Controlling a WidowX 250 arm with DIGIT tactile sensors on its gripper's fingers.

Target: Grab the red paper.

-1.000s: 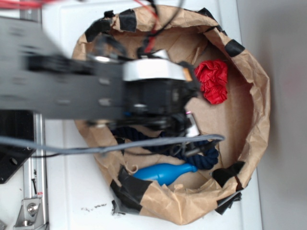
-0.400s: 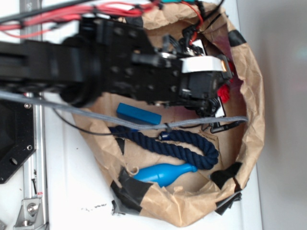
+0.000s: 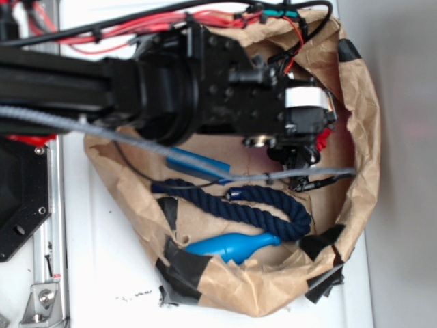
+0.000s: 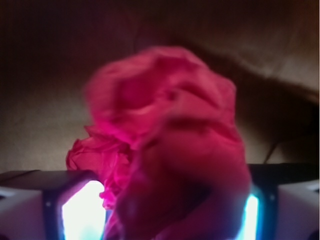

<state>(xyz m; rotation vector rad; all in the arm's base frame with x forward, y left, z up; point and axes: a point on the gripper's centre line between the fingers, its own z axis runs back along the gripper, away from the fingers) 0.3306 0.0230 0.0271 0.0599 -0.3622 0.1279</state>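
Two views show this moment. From outside, the black arm [image 3: 171, 89] reaches from the left over a nest of brown paper [image 3: 362, 150] with crinkled walls held by black tape. The gripper [image 3: 311, 147] sits low near the right wall, so there is little room on that side. Only a small bit of the red paper [image 3: 322, 140] peeks out beside the gripper, close to that wall. In the wrist view, the red paper [image 4: 170, 145] fills the middle, blurry and very near, sitting between the two fingers [image 4: 25, 205] at the bottom corners. It reaches most of the way across the gap, with glowing light on each side. I cannot tell if the fingers press on it or just stand around it. Behind it is the brown floor and wall. In the outside view, a blue block [image 3: 198, 162] lies just below the arm. A dark blue rope [image 3: 239, 203] curls across the middle. A blue pin [image 3: 232, 246] lies near the bottom wall. A gray cable [image 3: 102, 130] runs across the nest. Red wires [image 3: 150, 24] run along the top of the arm. The floor to the right of the rope is bare.
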